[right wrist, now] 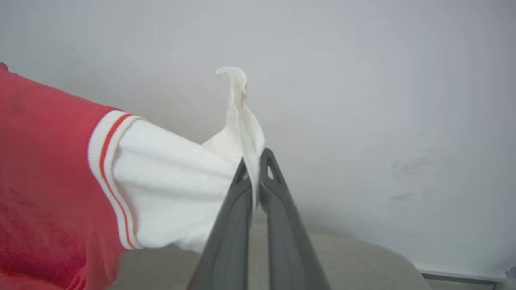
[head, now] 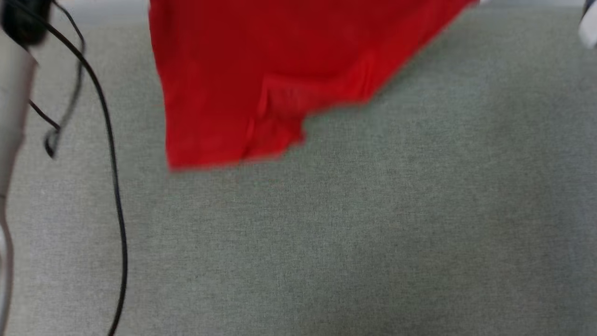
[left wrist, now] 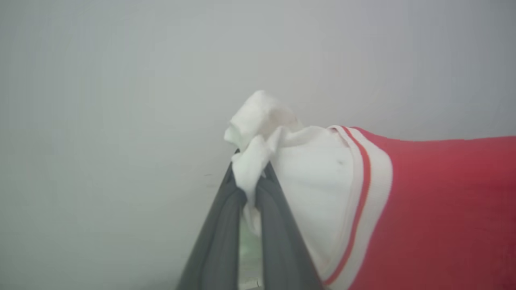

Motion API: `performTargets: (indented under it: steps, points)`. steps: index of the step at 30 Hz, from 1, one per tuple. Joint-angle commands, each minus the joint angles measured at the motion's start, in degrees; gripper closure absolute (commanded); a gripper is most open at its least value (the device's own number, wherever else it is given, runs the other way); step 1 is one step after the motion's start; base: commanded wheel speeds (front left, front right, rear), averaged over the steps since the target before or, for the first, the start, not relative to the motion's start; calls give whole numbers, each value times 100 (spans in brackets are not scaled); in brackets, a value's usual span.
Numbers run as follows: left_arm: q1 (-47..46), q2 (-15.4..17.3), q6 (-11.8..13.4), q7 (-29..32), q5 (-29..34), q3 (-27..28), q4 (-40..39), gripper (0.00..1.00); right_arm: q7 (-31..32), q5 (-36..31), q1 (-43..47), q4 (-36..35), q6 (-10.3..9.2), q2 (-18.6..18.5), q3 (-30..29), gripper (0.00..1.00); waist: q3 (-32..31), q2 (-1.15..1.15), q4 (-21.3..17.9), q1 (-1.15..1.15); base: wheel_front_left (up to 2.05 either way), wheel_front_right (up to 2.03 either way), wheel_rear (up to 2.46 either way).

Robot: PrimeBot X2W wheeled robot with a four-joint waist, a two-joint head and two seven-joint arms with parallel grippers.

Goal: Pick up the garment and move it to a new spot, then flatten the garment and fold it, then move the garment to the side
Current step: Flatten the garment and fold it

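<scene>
The garment (head: 261, 74), a red jersey with white sleeves, hangs in the air above the grey-green table (head: 373, 224), its red lower hem dangling at the top of the head view. In the left wrist view my left gripper (left wrist: 250, 169) is shut on a bunched white sleeve (left wrist: 310, 177), with stripe trim and red body stretching away to the right. My right gripper (right wrist: 253, 161) is shut on the other white sleeve (right wrist: 173, 185), whose edge sticks up past the fingertips; the red body (right wrist: 44, 181) runs off to the left. The chest print is hidden.
A pale forearm (head: 14, 93) with a black cable (head: 112, 154) looping down crosses the head view's left edge. A plain pale wall (left wrist: 121, 100) stands behind both sleeves. The table's far edge (right wrist: 403, 257) shows low in the right wrist view.
</scene>
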Motion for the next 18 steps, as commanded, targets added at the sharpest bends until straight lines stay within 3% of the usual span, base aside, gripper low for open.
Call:
performTargets:
  steps: [1, 11, 18]
  points:
    - [-188, 34, 42, -137, 10, 69, 56, 100, -98, -103, -312, 112, -10, -66, -11, 100, 200, 0, 3, 0, 0, 0, 0]
    - [-1553, 21, 43, -1055, 9, 436, 381, 100, -864, -413, -2641, 877, -10, -16, 111, 100, 1061, 0, -57, 0, 0, 0, 0]
    - [-1427, -139, -130, -1261, -83, 480, 744, 100, -1198, -290, -3010, 1427, -10, 133, 472, 100, 1609, 0, -98, 0, 0, 0, 0]
